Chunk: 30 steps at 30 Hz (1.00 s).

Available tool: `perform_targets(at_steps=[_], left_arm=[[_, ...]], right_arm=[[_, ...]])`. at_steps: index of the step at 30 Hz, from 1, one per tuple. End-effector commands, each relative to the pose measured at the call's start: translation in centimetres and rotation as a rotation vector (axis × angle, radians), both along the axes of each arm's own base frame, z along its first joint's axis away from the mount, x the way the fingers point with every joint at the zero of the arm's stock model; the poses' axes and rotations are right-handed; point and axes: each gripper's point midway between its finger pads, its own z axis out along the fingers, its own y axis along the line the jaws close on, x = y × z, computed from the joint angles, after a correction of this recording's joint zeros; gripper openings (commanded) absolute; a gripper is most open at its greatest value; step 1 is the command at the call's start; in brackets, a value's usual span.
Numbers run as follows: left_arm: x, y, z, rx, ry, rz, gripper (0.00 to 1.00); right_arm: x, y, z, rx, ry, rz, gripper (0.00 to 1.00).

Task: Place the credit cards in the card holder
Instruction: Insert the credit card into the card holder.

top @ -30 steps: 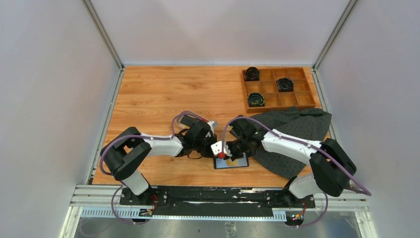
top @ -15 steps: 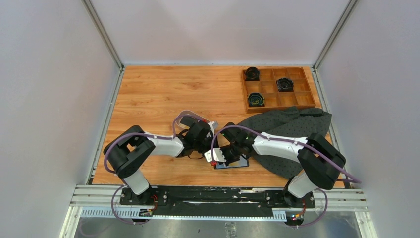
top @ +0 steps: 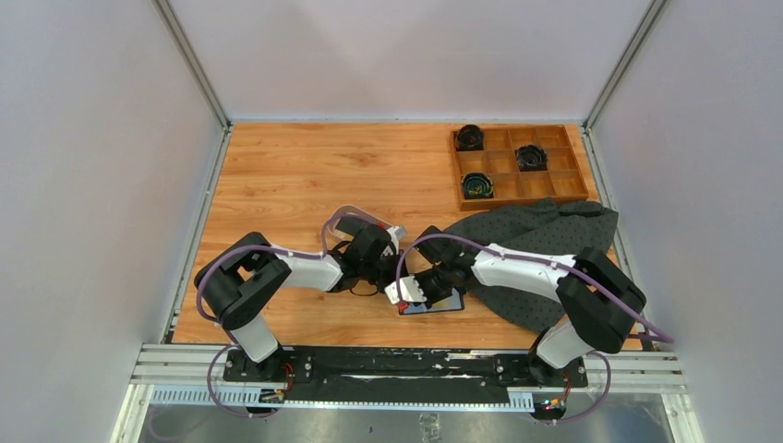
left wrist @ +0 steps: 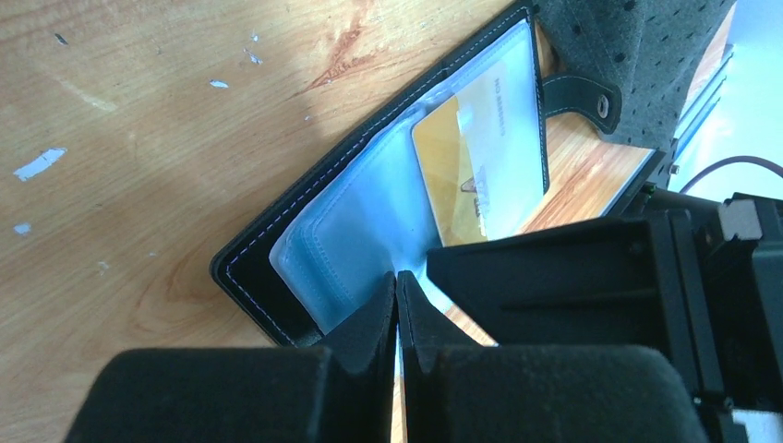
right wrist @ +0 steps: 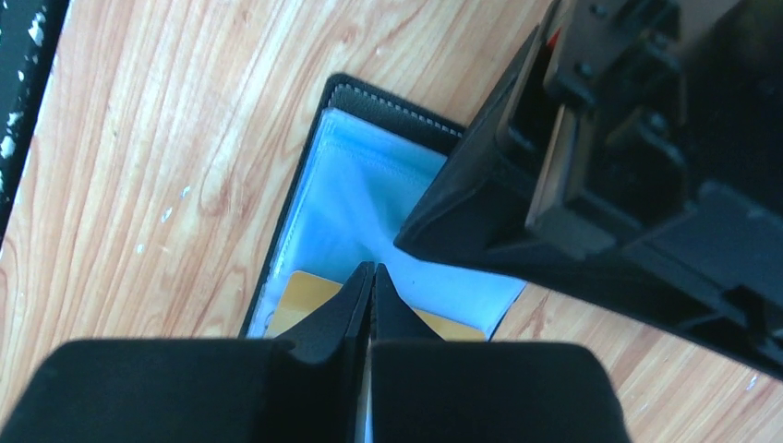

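Top view: card holder (top: 445, 305) lies open on the table (top: 295, 175) near the front edge, between the arms, with its right end just beside a dark dotted cloth (top: 554, 242). Left gripper (top: 392, 275) and right gripper (top: 423, 292) both meet over the holder's left part; finger state not readable here. A white piece with red mark (top: 399, 292) sits at the right gripper's tip, can't tell what it is. Wooden compartment box (top: 560, 173) at the far right holds three dark round items (top: 477, 185). Only this view shows the box.

Left wrist: fingers clenched tip to tip at the lower edge of the clear sleeves (left wrist: 369, 212). Thin pale sliver between them, unclear what. A gold card (left wrist: 471, 175) is in a sleeve. Snap tab (left wrist: 577, 97) lies next to the cloth. The right gripper's black body is close on the right.

Right wrist: fingers pressed together, tips over the sleeve at the gold card's edge. The left finger reaches in from the upper right onto the same sleeve. The black base rail (right wrist: 28, 55) shows in the top left corner.
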Motion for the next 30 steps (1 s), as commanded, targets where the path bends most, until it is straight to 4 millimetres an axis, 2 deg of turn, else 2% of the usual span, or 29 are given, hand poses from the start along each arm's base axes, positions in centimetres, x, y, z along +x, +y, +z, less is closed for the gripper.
perform_targets(at_steps=[1,14,18,20,23,26,30], left_arm=[[-1.9,2.7,-3.8,0.130,0.084,-0.003,0.04],[-1.9,2.8,-3.9,0.132,0.091,-0.003,0.03],[-1.9,2.7,-3.9,0.129,0.092,-0.004,0.04],[-1.8,2.4,-3.4,0.115,0.087,-0.013,0.06],[-1.3,1.7,-1.7,0.073,0.059,-0.017,0.11],[-0.9,0.9,0.8,0.016,0.014,-0.018,0.18],[-0.9,0.3,4.2,-0.057,-0.054,-0.021,0.22]], right_arm=[[0.0,-3.3,-0.5,-0.117,0.009,-0.024,0.00],[0.5,-5.9,-0.4,-0.172,0.036,-0.062,0.00],[0.4,-5.6,0.5,-0.133,0.050,-0.082,0.00],[-0.4,-4.5,1.9,-0.054,0.106,-0.082,0.03],[-1.4,-3.4,4.5,0.060,0.197,-0.102,0.10],[-1.9,-3.6,6.6,0.151,0.270,-0.121,0.16],[-2.2,-4.4,8.8,0.252,0.303,-0.141,0.28]])
